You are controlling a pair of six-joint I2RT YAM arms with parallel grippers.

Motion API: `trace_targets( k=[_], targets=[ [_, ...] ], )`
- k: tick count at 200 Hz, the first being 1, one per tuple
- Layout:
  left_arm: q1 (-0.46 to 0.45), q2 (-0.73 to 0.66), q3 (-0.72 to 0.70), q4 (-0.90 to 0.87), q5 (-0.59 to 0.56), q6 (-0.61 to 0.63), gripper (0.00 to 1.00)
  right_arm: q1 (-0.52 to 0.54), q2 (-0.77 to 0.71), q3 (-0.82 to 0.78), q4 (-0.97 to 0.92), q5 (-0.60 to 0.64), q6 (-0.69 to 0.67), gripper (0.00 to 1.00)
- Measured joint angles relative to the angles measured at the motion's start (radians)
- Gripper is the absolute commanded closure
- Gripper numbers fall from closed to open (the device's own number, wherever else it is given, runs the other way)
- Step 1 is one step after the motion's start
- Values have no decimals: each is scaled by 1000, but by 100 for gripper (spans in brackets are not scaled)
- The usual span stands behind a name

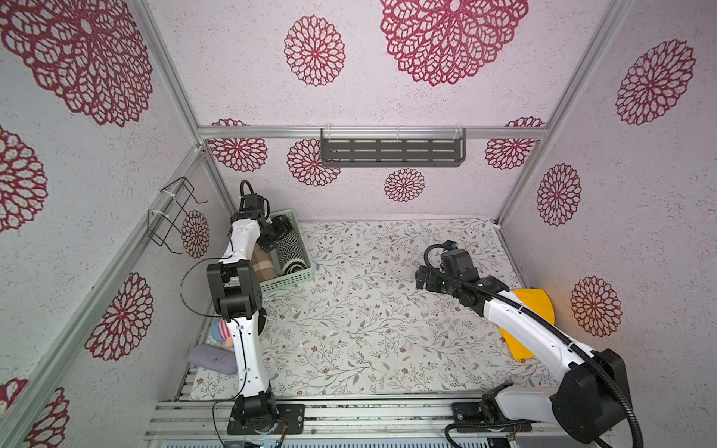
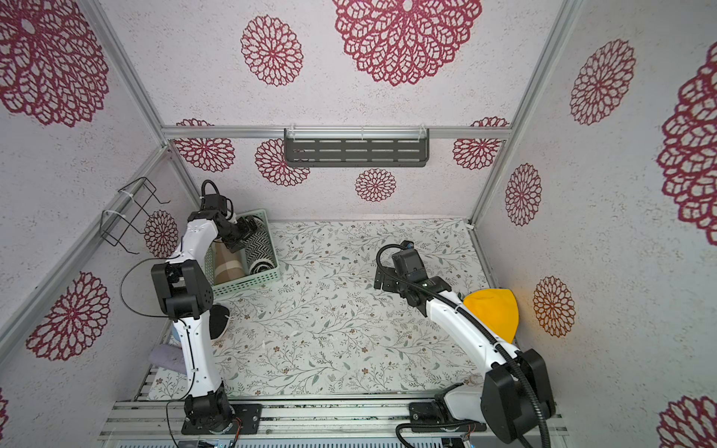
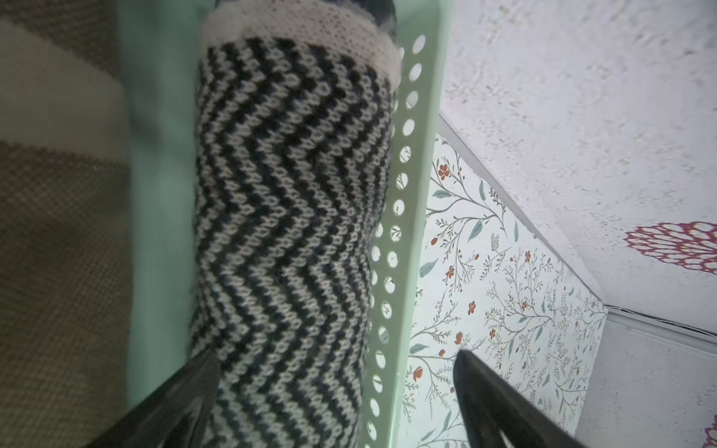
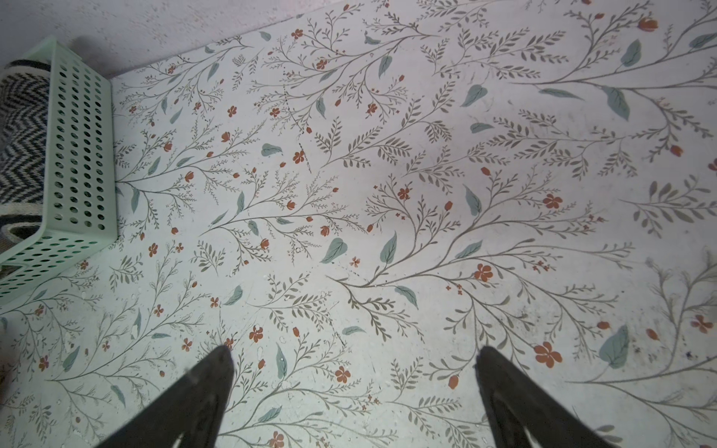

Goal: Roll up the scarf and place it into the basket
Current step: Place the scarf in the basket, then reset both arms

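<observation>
Left gripper (image 3: 335,355): jaws wide apart astride the long wall of the pale mint-green perforated plastic basket (image 3: 421,163), clamping nothing.
Right gripper (image 4: 355,349): jaws apart, empty, well apart from the basket.
Scarf (image 3: 291,194): black-and-white zigzag knit, rolled, lying inside the basket against that wall.
Handling: we judge it soft, light and springy, best gripped across the roll's middle.
Hidden: we cannot tell whether a finger touches the knit.

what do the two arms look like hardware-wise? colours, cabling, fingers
Matching pair: white link shells, black joint housings, black bases. The left arm has a thin black cable looping off it; the right arm a thick black corrugated conduit. The fingers are black, tapering to narrow tips. No legible markings.
</observation>
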Motion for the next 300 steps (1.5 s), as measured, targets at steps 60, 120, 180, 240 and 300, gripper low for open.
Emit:
trace_targets(
  k=[60, 120, 180, 240, 300],
  targets=[
    [-52, -243, -177, -17, -116, 16, 3, -1, -54, -40, 7, 63, 1, 1],
    [-224, -800, -617, 114, -359, 27, 3, -27, -122, -71, 2, 248, -9, 1],
    [-312, -1168, -1110, 325, -565, -8, 3, -73, -200, -160, 2, 363, -25, 1],
    [-480, -1283, -1335, 564, -824, 58, 3, -99, -292, -283, 74, 457, -50, 1],
    [-505, -1207, -1380, 665, -1049, 115, 3, -101, -336, -470, 264, 537, -164, 1]
  ],
)
